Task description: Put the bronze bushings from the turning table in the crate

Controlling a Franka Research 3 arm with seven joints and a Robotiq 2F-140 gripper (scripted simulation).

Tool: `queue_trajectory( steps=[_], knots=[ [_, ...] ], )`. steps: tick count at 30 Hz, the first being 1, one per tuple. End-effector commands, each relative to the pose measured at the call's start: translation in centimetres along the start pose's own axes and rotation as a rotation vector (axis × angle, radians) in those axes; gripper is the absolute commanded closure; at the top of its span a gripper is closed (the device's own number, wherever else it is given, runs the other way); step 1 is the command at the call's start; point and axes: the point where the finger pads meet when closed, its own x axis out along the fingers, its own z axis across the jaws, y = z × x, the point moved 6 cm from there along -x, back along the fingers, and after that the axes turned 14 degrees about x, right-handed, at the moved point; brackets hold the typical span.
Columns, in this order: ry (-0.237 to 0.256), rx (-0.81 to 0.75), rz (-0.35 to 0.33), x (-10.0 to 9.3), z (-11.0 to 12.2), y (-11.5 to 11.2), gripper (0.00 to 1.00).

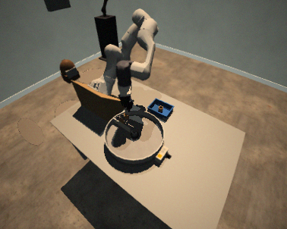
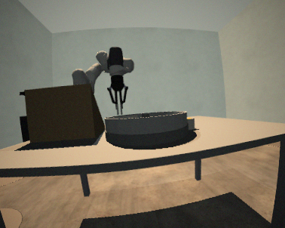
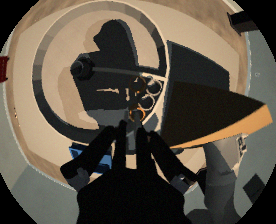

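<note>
The tool (image 1: 124,112) is held over the turning table (image 1: 156,133) at its 11 o'clock rim, fingers narrow, nothing gripped. One bronze bushing (image 1: 160,108) is seen inside the crate (image 1: 153,108).

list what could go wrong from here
1. The gripper hangs nearly shut and empty just above a tight cluster of bushings. Lowering it like this would likely press on one or knock a steel neighbour instead of straddling a bronze one.
2. The cluster sits near the turning table rim and the brown box, so a sideways approach could clip either.
3. The crate is small, so a release off centre might miss it.
</note>
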Motion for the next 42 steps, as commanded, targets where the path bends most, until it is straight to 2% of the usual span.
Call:
queue_trajectory(
  steps=[1,36,42],
  knots=[
    [0.002,-0.002,0.000,0.09,0.12,0.14,0.90],
    [0.002,-0.002,0.000,0.09,0.12,0.15,0.90],
    [0.002,-0.002,0.000,0.86,0.16,0.19,0.90]
  ],
)
